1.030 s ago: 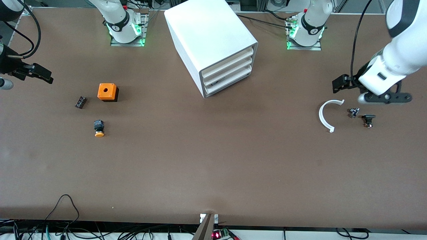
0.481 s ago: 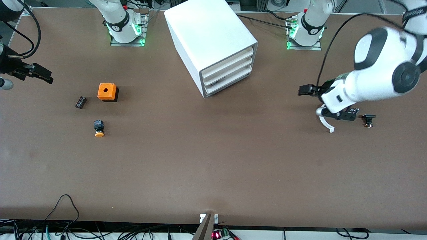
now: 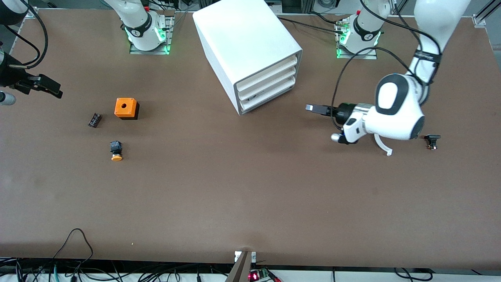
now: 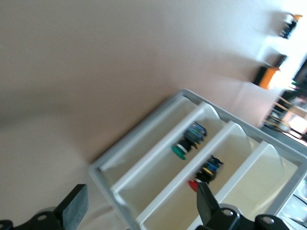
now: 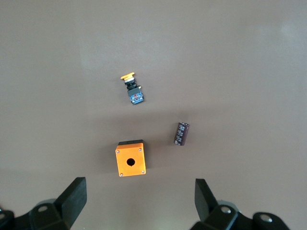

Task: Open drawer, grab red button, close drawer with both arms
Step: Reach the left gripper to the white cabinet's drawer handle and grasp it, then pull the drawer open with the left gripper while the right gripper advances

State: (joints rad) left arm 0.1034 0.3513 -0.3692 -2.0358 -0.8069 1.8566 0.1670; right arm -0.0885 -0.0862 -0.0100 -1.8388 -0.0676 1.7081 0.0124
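The white cabinet (image 3: 244, 43) stands at the back middle of the table, its three drawers (image 3: 270, 84) all pushed in. My left gripper (image 3: 314, 108) hovers over the table in front of the drawers, pointing at them, open and empty. The left wrist view looks over the drawer lips (image 4: 158, 191). The red-capped button (image 4: 204, 175) lies inside one drawer, and a green-capped one (image 4: 186, 143) lies in the drawer beside it. My left gripper (image 4: 141, 208) is wide open there. My right gripper (image 3: 49, 87) waits, open (image 5: 140, 201), high over the right arm's end of the table.
An orange cube box (image 3: 126, 108), a yellow-capped button (image 3: 116, 151) and a small dark part (image 3: 94, 120) lie toward the right arm's end. A white curved piece (image 3: 382, 145) and a small black part (image 3: 432, 141) lie under and beside the left arm.
My left arm has swung from its end of the table toward the cabinet front, and its gripper now points at the drawers. The right arm has not moved.
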